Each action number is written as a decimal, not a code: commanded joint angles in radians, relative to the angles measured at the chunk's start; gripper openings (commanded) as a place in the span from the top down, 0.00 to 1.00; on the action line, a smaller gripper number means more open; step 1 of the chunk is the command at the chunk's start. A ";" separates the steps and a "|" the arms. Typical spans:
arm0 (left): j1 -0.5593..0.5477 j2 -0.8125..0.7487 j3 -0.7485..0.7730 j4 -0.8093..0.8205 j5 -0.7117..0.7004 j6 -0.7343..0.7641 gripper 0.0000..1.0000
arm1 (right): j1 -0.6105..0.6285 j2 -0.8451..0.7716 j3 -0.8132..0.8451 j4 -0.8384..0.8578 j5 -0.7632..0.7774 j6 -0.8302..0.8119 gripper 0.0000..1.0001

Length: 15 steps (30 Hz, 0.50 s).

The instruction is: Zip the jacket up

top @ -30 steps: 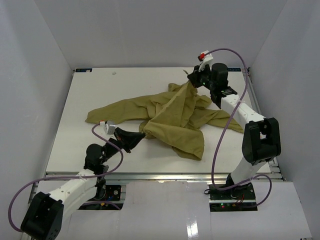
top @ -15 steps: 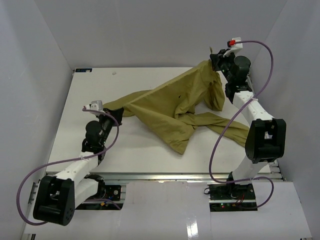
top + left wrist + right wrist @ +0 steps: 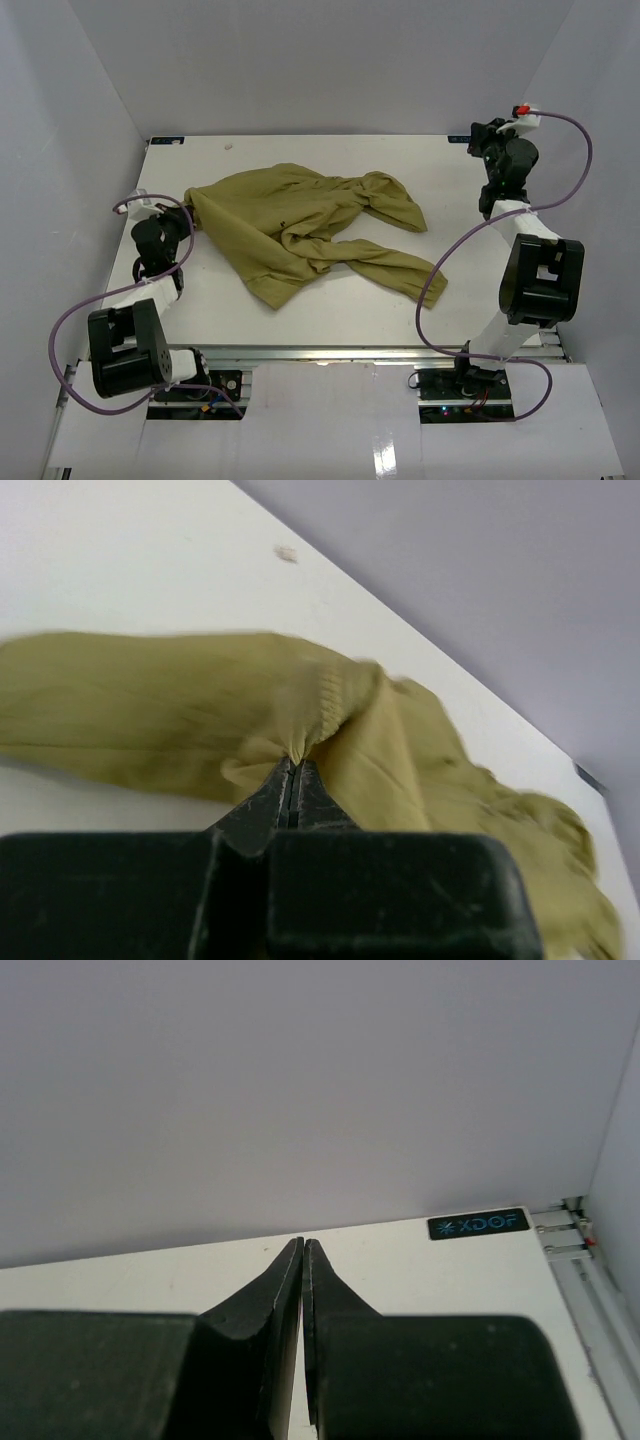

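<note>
The olive jacket (image 3: 290, 215) lies crumpled and spread over the middle of the white table (image 3: 330, 310), with one sleeve (image 3: 400, 270) trailing to the near right. At the jacket's left end, my left gripper (image 3: 184, 214) is shut on a small pinch of its fabric. The left wrist view shows that fold of the jacket (image 3: 330, 695) caught between the tips of my left gripper (image 3: 297, 764). My right gripper (image 3: 483, 135) hangs at the far right corner, well apart from the jacket. In the right wrist view the right gripper (image 3: 303, 1244) is shut with nothing in it. No zipper shows.
White walls enclose the table on the left, back and right. A small speck (image 3: 228, 146) lies near the far edge. A black XDOF label (image 3: 477, 1224) and a metal rail (image 3: 570, 1240) mark the far right corner. Purple cables loop off both arms.
The right gripper has let go of the jacket and swung further right. The left arm has drawn back to the left edge, dragging the jacket left, and it now lies down on the table.
</note>
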 commanded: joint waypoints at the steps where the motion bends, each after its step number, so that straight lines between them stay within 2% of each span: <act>1: -0.005 0.062 0.032 0.148 0.319 -0.021 0.88 | 0.023 0.011 -0.042 0.177 -0.103 0.117 0.92; 3: -0.020 0.097 0.033 0.149 0.380 -0.032 0.51 | 0.026 0.035 -0.046 0.174 -0.162 0.186 0.92; 4: -0.028 0.100 0.030 0.132 0.381 -0.027 0.46 | 0.027 0.039 -0.055 0.167 -0.190 0.202 0.90; 5: -0.053 0.088 0.027 0.115 0.367 -0.002 0.41 | 0.032 0.036 -0.067 0.170 -0.200 0.219 0.78; 7: -0.087 0.049 0.025 0.044 0.309 0.034 0.24 | 0.058 0.014 -0.094 0.163 -0.221 0.228 0.59; 10: -0.143 -0.059 0.037 -0.135 0.148 0.095 0.03 | 0.104 -0.061 -0.089 -0.026 -0.218 0.148 0.07; 15: -0.207 -0.313 0.116 -0.402 0.009 0.149 0.02 | 0.213 -0.207 -0.089 -0.289 -0.161 0.087 0.10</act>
